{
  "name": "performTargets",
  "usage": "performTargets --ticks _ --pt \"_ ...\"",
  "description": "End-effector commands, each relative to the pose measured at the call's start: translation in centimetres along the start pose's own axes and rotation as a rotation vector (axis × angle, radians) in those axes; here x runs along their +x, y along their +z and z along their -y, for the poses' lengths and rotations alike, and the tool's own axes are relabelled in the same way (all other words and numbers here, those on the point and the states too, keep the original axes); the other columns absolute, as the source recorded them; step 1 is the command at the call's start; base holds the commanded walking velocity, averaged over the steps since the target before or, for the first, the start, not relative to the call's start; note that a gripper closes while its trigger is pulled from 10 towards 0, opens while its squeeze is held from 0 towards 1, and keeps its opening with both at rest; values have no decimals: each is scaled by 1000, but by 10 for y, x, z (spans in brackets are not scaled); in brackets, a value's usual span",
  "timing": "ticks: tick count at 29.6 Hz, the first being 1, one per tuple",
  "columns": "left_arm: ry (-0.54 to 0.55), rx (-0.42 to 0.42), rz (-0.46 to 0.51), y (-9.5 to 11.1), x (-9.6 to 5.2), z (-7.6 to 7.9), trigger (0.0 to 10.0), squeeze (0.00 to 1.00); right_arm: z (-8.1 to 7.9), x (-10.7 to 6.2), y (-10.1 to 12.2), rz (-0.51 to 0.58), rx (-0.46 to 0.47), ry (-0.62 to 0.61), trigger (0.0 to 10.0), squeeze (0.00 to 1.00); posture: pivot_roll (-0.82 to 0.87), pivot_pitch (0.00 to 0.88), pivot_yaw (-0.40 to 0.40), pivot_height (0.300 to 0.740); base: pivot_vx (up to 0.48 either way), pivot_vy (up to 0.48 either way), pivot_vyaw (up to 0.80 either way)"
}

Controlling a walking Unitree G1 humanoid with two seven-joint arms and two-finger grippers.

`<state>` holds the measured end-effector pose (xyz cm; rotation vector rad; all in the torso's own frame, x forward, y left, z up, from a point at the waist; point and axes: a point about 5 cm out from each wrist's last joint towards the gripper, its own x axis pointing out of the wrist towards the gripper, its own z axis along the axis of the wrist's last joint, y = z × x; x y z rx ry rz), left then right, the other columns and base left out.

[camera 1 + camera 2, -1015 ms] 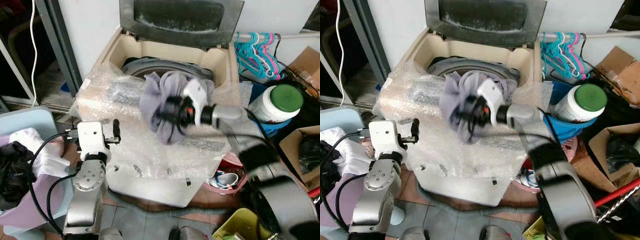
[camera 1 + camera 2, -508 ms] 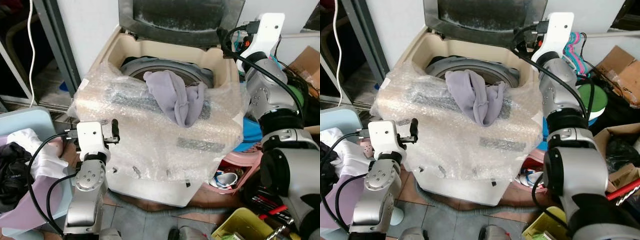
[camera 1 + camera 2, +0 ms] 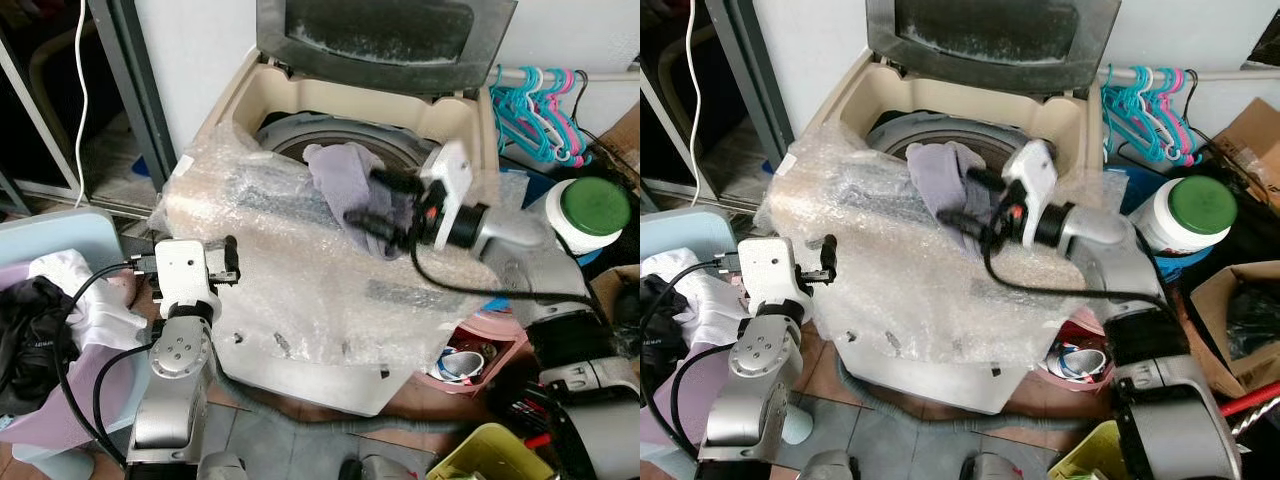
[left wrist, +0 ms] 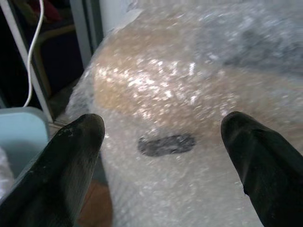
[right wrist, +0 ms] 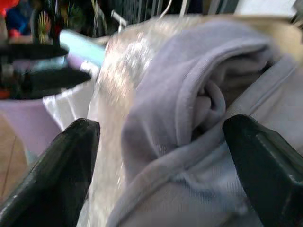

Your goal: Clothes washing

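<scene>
Overhead, the grey garment (image 3: 345, 185) drapes limply over the washing machine (image 3: 470, 125) rim; the right hand (image 3: 365, 198) reaches it. Right wrist: fingers (image 5: 57, 165) spread around bunched folds, the best grip. Left wrist: left hand (image 4: 165, 142) spread before bubble wrap (image 4: 189, 85).

Bubble-wrapped washing machine (image 3: 300, 300), grey garment (image 3: 345, 185) draped over rim

Even daylight, glare on the bubble wrap (image 3: 300, 260), wrist views softly blurred.

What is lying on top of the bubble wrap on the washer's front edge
A grey garment drapes over the bubble wrap, its upper part hanging into the drum. The open right gripper covers its lower end. The drum's contents are hidden.
</scene>
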<state>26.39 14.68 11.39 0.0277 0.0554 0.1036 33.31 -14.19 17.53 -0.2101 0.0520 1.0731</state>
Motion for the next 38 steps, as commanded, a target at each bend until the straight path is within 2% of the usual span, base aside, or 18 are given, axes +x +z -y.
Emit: performTargets --ticks 1,3,5,6,7,9,10,11,13,14,16,19,23,29,31,33,37,38 --pt "-13 2 8 2 0 1 10000 0 3 1 -5 -83 -64 -11 10000 1000 12 0 -48 740 0 0 0" --pt "-11 3 9 2 0 0 10000 0 5 2 -9 -122 -73 -23 10000 1000 18 0 -51 740 0 0 0" --pt "-5 9 7 1 -1 -1 10000 0 20 10 -13 -185 -157 -177 10000 1000 22 0 -55 740 0 0 0" --pt "-5 9 7 1 -1 -1 10000 0 20 10 -13 -185 -157 -177 10000 1000 22 0 -55 740 0 0 0" --pt "-3 10 7 1 -2 -1 10000 0 29 13 -7 -165 -158 -268 10000 1000 23 0 -55 740 0 0 0" --pt "-2 11 6 1 -2 -1 10000 0 33 14 -4 -151 -156 -315 10000 1000 22 0 -55 740 0 0 0" --pt "-1 12 6 1 -2 -1 10000 0 41 15 3 -122 -160 -388 10000 1000 22 0 -57 740 0 0 0" --pt "2 14 6 1 -1 -1 10000 0 56 13 21 -46 -170 -539 10000 1000 22 0 -58 740 0 0 0" --pt "3 15 7 1 -1 -1 10000 0 61 12 28 -10 -160 -591 10000 1000 21 0 -58 740 0 0 0" --pt "5 15 8 1 0 -1 10000 0 74 4 46 98 -118 -710 10000 1000 20 0 -60 740 0 0 0" --pt "6 15 8 1 0 -1 10000 0 79 1 52 141 -102 -759 10000 1000 20 0 -60 740 0 0 0" --pt "10 14 6 0 -1 -1 10000 0 98 -24 65 272 17 -950 10000 976 17 0 -61 740 0 0 0" --pt "37 8 -3 -1 -1 -2 10000 0 93 -24 65 294 8 -919 10000 961 15 0 -62 740 0 0 0" --pt "57 6 -25 -3 0 -4 10000 0 81 -21 58 300 -24 -881 10000 1000 12 0 -61 740 0 0 0" --pt "48 1 -25 -3 1 -4 10000 0 65 -18 49 308 -24 -855 10000 1000 5 0 -57 740 0 480 0" --pt "48 1 -25 -3 1 -4 10000 0 65 -18 49 308 -24 -855 10000 1000 5 0 -57 740 0 480 0" --pt "43 39 22 4 2 -3 10000 0 37 -14 32 310 -21 -832 10000 1000 -2 0 -49 740 0 480 0" --pt "43 39 22 4 2 -3 10000 0 37 -14 32 310 -21 -832 10000 1000 -2 0 -49 740 0 480 0"
